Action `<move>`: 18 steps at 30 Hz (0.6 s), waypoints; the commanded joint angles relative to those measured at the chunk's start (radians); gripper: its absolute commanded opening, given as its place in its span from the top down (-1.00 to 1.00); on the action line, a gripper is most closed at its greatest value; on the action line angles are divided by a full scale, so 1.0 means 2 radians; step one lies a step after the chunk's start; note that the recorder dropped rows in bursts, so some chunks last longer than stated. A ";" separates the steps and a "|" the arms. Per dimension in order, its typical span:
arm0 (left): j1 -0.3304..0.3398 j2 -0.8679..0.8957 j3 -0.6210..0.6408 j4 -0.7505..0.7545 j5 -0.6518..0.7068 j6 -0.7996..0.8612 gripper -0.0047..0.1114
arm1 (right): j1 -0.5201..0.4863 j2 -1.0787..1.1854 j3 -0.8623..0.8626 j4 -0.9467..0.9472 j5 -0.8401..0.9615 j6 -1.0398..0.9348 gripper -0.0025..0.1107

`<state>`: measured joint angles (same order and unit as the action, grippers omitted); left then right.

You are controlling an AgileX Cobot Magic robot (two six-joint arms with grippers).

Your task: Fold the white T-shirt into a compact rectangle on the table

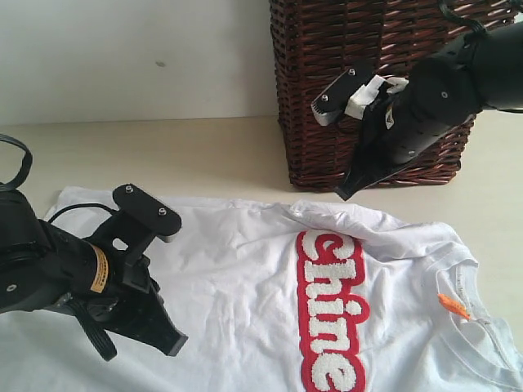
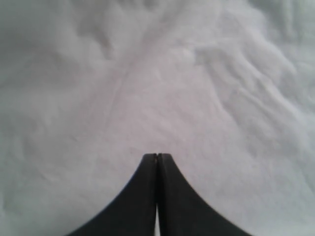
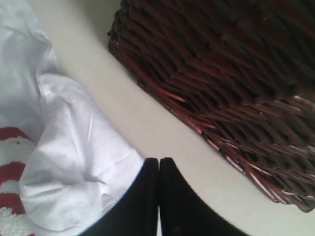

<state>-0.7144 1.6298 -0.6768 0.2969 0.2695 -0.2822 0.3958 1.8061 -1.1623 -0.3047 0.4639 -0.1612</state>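
Left tool [image 2: 157, 157] clenched, jaws pressed flat together with nothing between them, tip low over plain cloth on the hem side of the white T-shirt [image 1: 245, 278]; can't tell if it touches the fabric. Right tool [image 3: 158, 160] also clenched, no cloth seen between the jaws. Its tip sits at the far edge of the shirt, just beside a puffed-up fold [image 3: 74, 162], with the dark wicker basket [image 1: 327, 82] close behind it. Neither tool looks to be carrying anything. Shirt lies spread face up on the bench [image 1: 204, 155], not folded yet. The red-outlined lettering [image 1: 331, 318] runs down the chest, and the collar [image 1: 478, 327] with an orange tag [image 1: 452, 305] is at the right of the exterior view. The near part runs out of frame, and the body is wrinkled. Handling guess: light, limp cotton with no stiffness, so it will sag and drag when lifted, and a single pinch will bunch it. The fuzzy lettering patch is probably thicker and will resist a crease, so fold beside it, not through it. Best holds are the doubled edges, meaning hem corner, sleeve seam and shoulder near the collar. Each tool should take one end of the same edge so the fold line stays straight. The bench looks smooth, so cloth may slide when pulled, and the basket close by leaves the right arm little room.
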 commanded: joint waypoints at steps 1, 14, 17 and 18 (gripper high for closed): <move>-0.001 0.000 0.001 0.003 -0.006 -0.002 0.92 | 0.009 -0.010 0.000 -0.005 -0.002 -0.006 0.96; -0.001 0.000 0.001 0.003 -0.003 -0.004 0.92 | 0.011 0.103 -0.002 0.033 -0.012 0.053 0.21; -0.001 0.000 0.001 0.003 -0.003 -0.004 0.92 | 0.011 0.125 -0.002 0.033 -0.014 0.053 0.36; -0.001 0.000 0.001 0.003 -0.003 -0.003 0.92 | 0.011 0.128 -0.002 0.033 -0.010 0.052 0.59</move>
<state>-0.7144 1.6298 -0.6768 0.2990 0.2637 -0.2822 0.4175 2.0435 -1.1646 -0.2378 0.4342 -0.0599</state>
